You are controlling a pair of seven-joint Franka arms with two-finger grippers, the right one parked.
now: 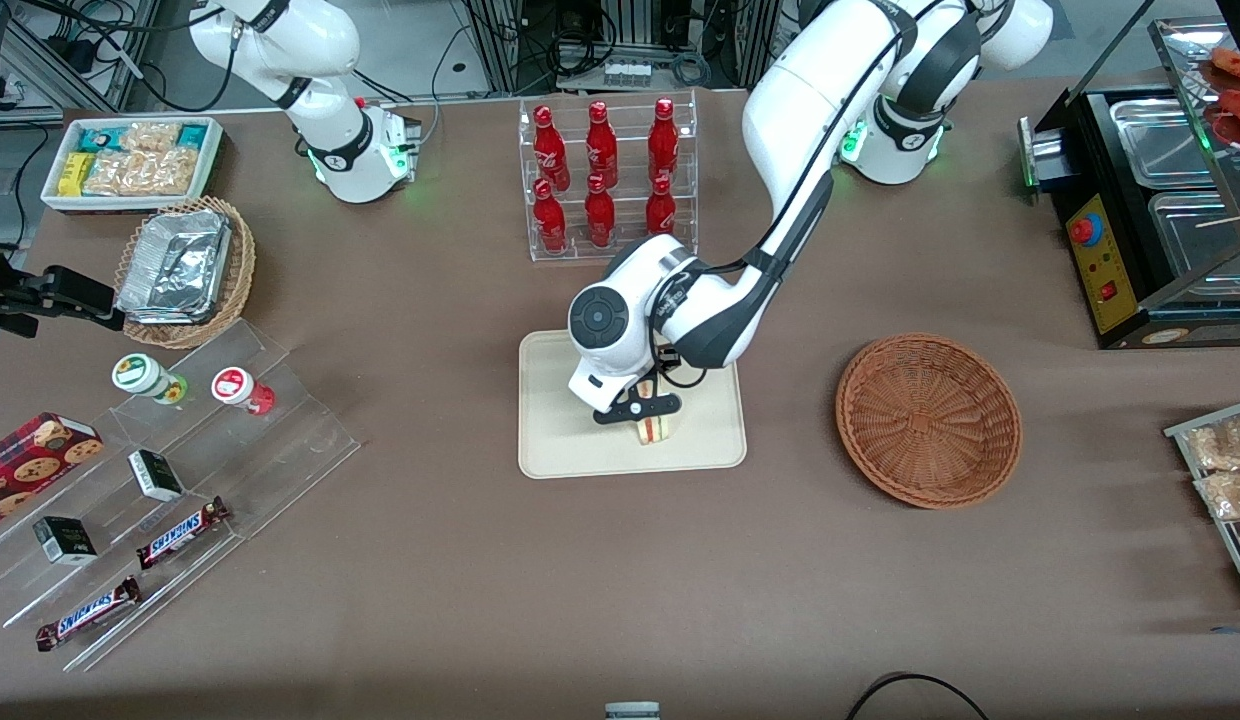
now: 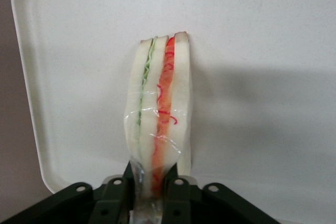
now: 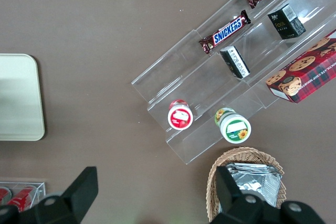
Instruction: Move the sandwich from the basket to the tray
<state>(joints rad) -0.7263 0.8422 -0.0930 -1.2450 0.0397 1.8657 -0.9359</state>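
Brown table (image 1: 600,560), largest thing in view. Left arm (image 1: 800,150) reaches down from its base over the middle of the table, wrist above the tray (image 1: 560,450). Tray is cream-beige, flat, lies nearer the front camera than the clear rack of red bottles (image 1: 605,180). Basket (image 1: 928,418), reddish-brown wicker, sits beside the tray toward the working arm's end of the table, apart from it, nothing visible inside. Clear stepped display (image 1: 180,480) with Snickers bars (image 1: 180,530) and small jars sits toward the parked arm's end, along with a tan wicker basket holding foil containers (image 1: 180,270). Gripper (image 1: 648,412) is low over the tray, fingers (image 2: 118,198) clamped on one end of the sandwich (image 2: 160,103). Sandwich is over the tray surface, cut edge facing the wrist camera: green layer on one side, red-orange on the other, clear wrap bunched between the fingers. Can't tell whether its lower end touches the tray or sits just above it.
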